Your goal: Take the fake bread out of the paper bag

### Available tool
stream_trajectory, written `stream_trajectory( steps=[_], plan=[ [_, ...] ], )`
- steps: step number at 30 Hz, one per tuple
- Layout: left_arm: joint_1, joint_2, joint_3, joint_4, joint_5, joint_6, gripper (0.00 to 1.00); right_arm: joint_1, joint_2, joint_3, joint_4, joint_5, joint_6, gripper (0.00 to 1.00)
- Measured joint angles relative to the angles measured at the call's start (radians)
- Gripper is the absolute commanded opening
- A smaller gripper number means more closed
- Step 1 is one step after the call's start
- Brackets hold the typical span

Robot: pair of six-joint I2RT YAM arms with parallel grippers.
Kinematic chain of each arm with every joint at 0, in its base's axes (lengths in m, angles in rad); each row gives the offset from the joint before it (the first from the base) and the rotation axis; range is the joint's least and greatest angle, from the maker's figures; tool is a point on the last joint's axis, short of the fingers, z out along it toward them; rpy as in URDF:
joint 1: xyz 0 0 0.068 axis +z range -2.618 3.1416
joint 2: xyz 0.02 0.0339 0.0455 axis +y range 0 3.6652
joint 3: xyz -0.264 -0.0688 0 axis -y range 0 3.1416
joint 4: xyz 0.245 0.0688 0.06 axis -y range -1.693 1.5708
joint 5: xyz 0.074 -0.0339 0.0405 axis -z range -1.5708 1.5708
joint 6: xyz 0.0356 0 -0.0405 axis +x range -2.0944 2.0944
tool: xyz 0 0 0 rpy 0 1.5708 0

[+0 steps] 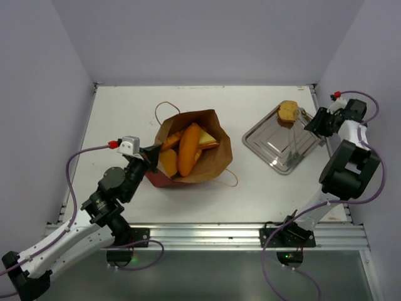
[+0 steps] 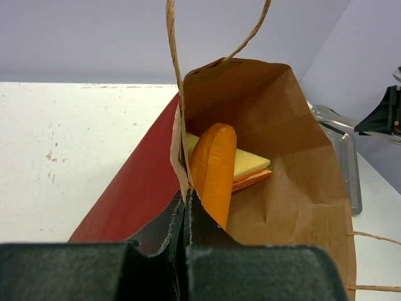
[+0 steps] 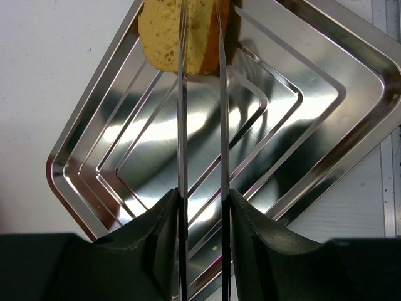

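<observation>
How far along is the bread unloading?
Done: one bread slice lies on the tray. In hand: the left gripper pinches the paper bag rim; the right gripper sits at the slice, grip unclear. Left: a long loaf and a layered wedge are in the bag.

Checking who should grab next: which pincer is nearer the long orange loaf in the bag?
Left. The left pincer is clamped on the bag rim right beside the loaf; the right pincer hangs over the tray, well away.
</observation>
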Motion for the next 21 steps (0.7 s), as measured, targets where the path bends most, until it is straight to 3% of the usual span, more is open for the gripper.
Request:
stream_trajectory(
  steps=[12, 16, 21],
  plan=[
    [0.0, 0.004, 0.0, 0.0, 0.006, 0.001, 0.0, -0.02, -0.051, -0.049, 0.012, -0.043, -0.018, 0.4],
    [0.0, 0.006, 0.002, 0.0, 0.019, 0.013, 0.0, -0.027, -0.135, -0.114, 0.008, -0.094, -0.048, 0.39],
    [0.0, 0.015, 0.005, 0.0, 0.077, 0.056, 0.0, -0.029, -0.301, -0.169, -0.123, -0.239, -0.188, 0.38]
  ],
)
